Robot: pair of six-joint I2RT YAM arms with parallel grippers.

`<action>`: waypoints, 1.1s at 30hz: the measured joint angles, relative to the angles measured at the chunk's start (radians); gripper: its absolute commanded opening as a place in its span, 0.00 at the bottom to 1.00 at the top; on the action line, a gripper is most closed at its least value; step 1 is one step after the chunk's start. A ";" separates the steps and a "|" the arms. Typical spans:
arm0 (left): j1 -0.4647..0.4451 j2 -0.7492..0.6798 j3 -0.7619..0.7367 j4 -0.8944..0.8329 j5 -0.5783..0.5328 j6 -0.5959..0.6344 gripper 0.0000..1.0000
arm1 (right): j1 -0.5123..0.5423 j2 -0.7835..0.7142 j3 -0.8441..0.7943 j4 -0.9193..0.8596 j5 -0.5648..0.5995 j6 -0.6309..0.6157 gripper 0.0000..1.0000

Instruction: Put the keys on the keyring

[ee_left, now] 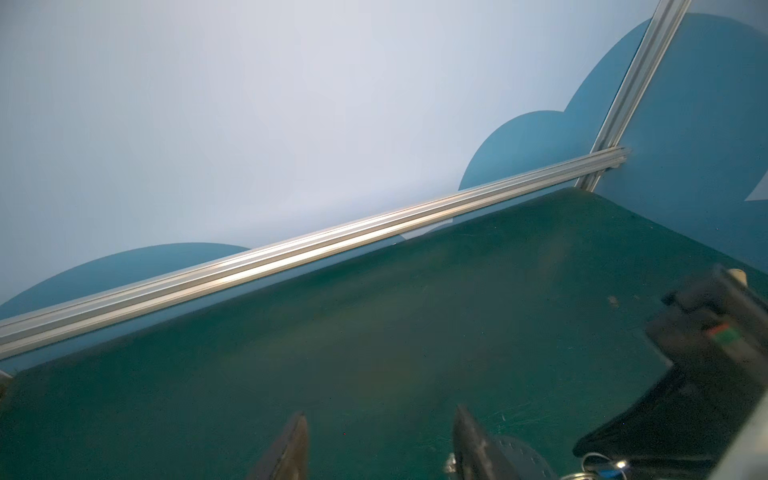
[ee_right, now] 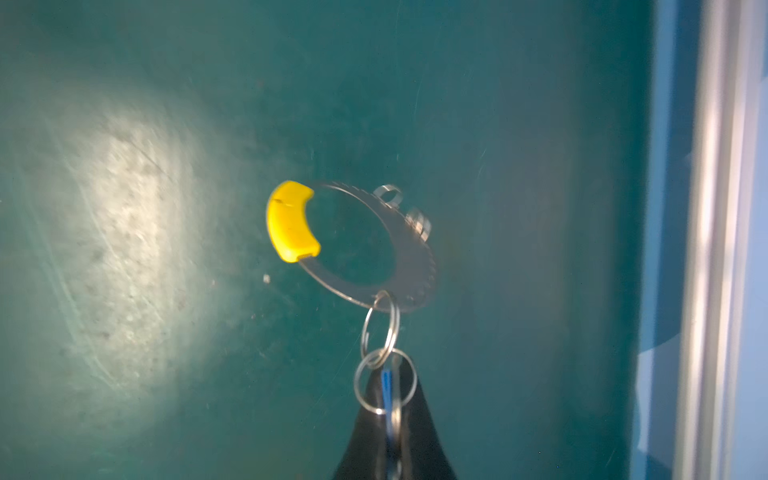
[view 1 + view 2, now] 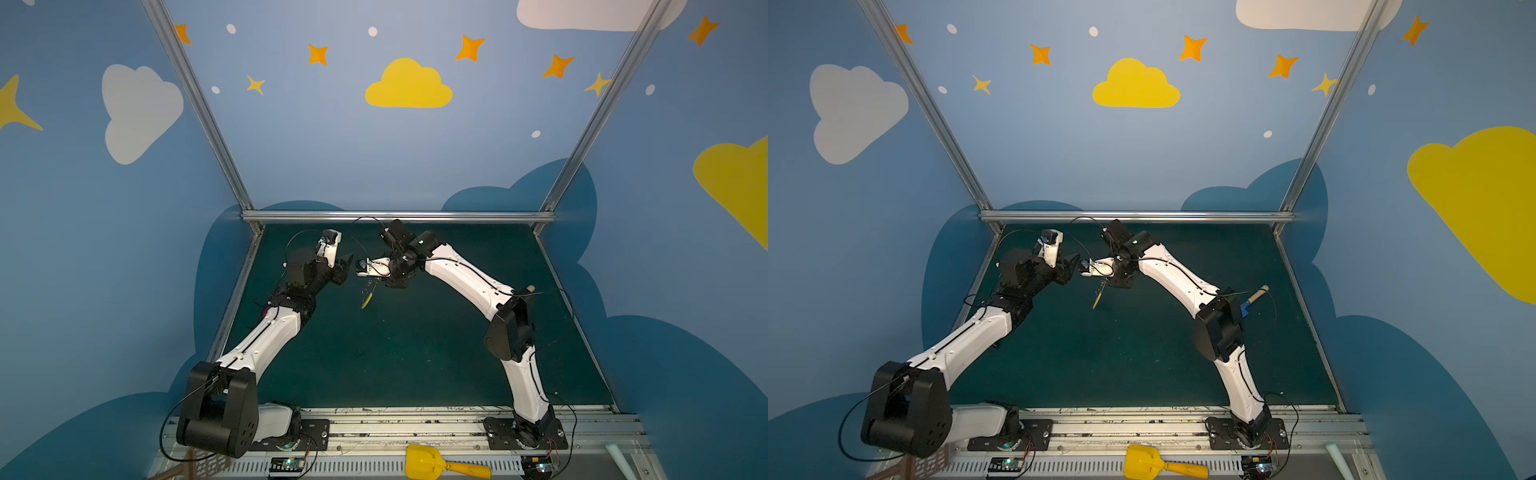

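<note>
The left claw point(image 1: 380, 415), jaws wide and empty, hangs over the green mat point(image 1: 374, 332), near the right arm's wrist. At centre the keyring point(image 2: 413, 257) dangles clear of the mat, edge-on in both top views. It is a thin, flat grey hoop, finely notched along its rim, with a smooth yellow sleeve point(image 2: 291, 222) over one arc and two small steel loops point(image 2: 388, 195) on the opposite arc. Two wire split rings point(image 2: 380, 322) chain it to the keys point(image 2: 387, 380), whose blue tag shows edge-on in the tightly pinched right claw point(image 2: 391, 399). The join looks made, though whether the ring passes through a rim hole or round the band is unclear. The sound finish is probably to lower slowly, let the free-hanging hoop settle on the mat, then release.
</note>
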 measured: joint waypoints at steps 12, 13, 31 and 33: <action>-0.015 0.087 -0.001 -0.018 0.024 -0.015 0.55 | -0.016 -0.008 -0.372 0.053 0.150 0.173 0.00; -0.021 0.096 0.000 -0.023 0.026 -0.015 0.55 | -0.021 -0.014 -0.400 0.060 0.153 0.183 0.00; -0.092 0.198 0.087 -0.113 0.034 -0.014 0.58 | -0.115 -0.165 -0.703 0.187 0.164 0.249 0.49; -0.093 0.200 0.093 -0.118 0.030 -0.012 0.58 | -0.129 -0.177 -0.727 0.197 0.158 0.237 0.92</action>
